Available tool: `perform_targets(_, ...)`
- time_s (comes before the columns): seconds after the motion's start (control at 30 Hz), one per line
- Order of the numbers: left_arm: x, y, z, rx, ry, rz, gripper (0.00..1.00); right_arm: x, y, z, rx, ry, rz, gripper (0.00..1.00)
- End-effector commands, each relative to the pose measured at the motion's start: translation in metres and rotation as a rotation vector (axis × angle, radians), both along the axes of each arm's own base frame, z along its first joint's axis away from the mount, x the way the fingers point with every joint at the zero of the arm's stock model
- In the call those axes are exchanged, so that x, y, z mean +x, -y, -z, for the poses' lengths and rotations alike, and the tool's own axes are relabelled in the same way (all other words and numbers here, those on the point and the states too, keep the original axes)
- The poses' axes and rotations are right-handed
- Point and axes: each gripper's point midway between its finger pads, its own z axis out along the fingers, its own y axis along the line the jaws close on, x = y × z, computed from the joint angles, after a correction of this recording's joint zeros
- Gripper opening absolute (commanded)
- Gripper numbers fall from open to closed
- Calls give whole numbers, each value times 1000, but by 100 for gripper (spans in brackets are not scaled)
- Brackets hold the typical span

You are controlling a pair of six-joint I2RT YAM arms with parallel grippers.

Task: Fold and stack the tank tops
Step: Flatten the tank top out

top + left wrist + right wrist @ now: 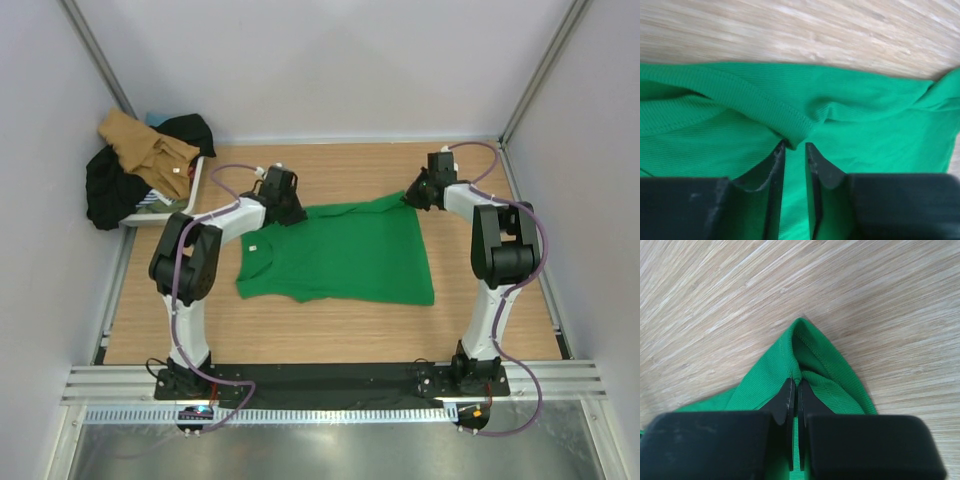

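The bright green tank top (340, 255) lies spread flat in the middle of the wooden table. My left gripper (291, 212) is at its far edge, left of the middle. In the left wrist view the jaws (795, 145) stand slightly apart, with a ribbed hem fold (795, 131) just at their tips, not pinched. My right gripper (409, 198) is at the far right corner. In the right wrist view it (795, 383) is shut on a bunched peak of green cloth (805, 347). The tan tank top (145, 145) lies crumpled on a pile at the far left.
A black garment (110, 188) and another dark cloth (188, 128) lie with the tan top on a white tray (200, 172) at the table's far left corner. Grey walls enclose the table on three sides. Bare wood (330, 340) lies in front of the green top.
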Motion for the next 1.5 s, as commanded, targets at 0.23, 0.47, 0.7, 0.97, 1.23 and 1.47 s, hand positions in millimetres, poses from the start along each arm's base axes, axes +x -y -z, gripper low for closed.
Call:
perform_targets(0.23, 59, -6, -28, 116, 127, -39, 0, 33, -8, -53, 21, 158, -9, 1)
perform_targets(0.47, 88, -14, -32, 93, 139, -74, 0, 70, -13, -65, 36, 220, -3, 1)
perform_targets(0.7, 119, -31, -11, 31, 100, -138, 3, 116, 2, -60, -2, 260, 89, 64)
perform_targets(0.97, 126, -41, -35, 40, 143, -134, 58, 102, 19, -95, -38, 319, 101, 76)
perform_targets(1.23, 82, -24, -87, 88, 183, -39, 59, 27, 14, -87, -34, 197, 28, 58)
perform_targets(1.47, -14, 11, -92, 137, 135, 138, 58, -62, 31, -66, -113, 67, 62, 38)
